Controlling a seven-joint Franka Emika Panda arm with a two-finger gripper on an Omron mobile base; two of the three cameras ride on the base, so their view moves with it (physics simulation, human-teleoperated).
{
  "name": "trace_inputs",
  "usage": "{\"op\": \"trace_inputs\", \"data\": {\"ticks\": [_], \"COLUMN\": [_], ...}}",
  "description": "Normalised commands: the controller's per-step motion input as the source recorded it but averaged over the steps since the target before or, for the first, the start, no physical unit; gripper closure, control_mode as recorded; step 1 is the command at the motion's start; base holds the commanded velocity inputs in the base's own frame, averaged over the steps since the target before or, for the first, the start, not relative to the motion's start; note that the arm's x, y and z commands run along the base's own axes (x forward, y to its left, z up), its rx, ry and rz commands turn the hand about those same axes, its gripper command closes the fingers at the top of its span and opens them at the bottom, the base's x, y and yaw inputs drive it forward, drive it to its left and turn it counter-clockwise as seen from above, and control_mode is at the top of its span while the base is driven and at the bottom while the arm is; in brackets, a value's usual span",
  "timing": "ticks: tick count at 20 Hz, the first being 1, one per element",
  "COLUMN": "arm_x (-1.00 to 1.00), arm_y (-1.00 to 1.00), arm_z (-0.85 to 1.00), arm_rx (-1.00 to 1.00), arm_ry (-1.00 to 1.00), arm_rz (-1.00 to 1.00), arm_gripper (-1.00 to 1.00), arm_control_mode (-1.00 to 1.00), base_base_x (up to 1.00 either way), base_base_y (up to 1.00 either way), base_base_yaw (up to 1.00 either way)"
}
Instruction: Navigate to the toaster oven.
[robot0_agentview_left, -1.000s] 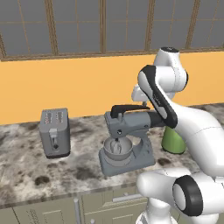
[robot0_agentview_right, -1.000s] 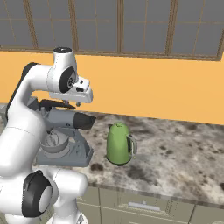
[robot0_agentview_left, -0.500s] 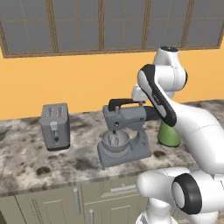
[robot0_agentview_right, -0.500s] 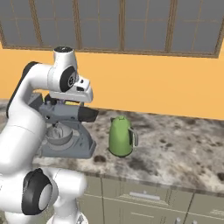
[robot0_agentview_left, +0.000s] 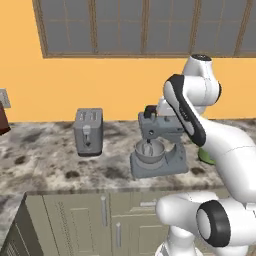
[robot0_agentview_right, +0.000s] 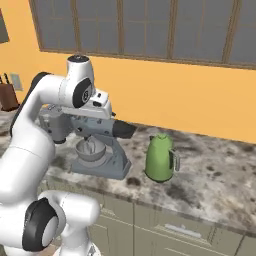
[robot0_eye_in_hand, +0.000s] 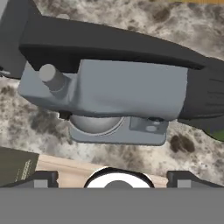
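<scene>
- Overhead, a row of dark-paned windows (robot0_agentview_left: 145, 25) runs along the orange wall (robot0_agentview_right: 190, 95).
- Below it, a speckled stone counter (robot0_agentview_left: 45, 160) tops beige cabinets (robot0_agentview_left: 75, 220).
- Centrally on the counter stands a grey stand mixer (robot0_agentview_left: 157, 150) with its bowl (robot0_agentview_right: 90, 149), directly under the arm.
- Just right of the mixer sits a green kettle (robot0_agentview_right: 161, 158), near but apart.
- Left of the mixer, well apart, stands a small grey two-slot toaster (robot0_agentview_left: 88, 131).
- At the far left a knife block (robot0_agentview_right: 7, 95) shows.
- Down over the mixer's head looks the gripper (robot0_eye_in_hand: 112, 177); its fingertips (robot0_eye_in_hand: 43, 178) sit wide apart, holding nothing.
- No wide boxy toaster oven can be made out on this stretch of counter.
</scene>
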Motion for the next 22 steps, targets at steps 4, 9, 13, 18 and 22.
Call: {"op": "trace_inputs", "data": {"ticks": [4,9,13,18,22], "arm_x": [0.00,0.00,0.00,0.00,0.00], "arm_y": [0.00,0.00,0.00,0.00,0.00], "arm_z": [0.00,0.00,0.00,0.00,0.00], "arm_rx": [0.00,0.00,0.00,0.00,0.00], "arm_ry": [0.00,0.00,0.00,0.00,0.00], "arm_rz": [0.00,0.00,0.00,0.00,0.00], "arm_gripper": [-1.00,-1.00,-1.00,-1.00,-1.00], "arm_control_mode": [1.00,1.00,1.00,1.00,1.00], "base_base_x": [-0.13,-0.33,-0.46,-0.54,-0.57], "base_base_y": [0.40,0.28,0.34,0.35,0.38], "base_base_yaw": [0.83,0.82,0.78,0.76,0.72]}}
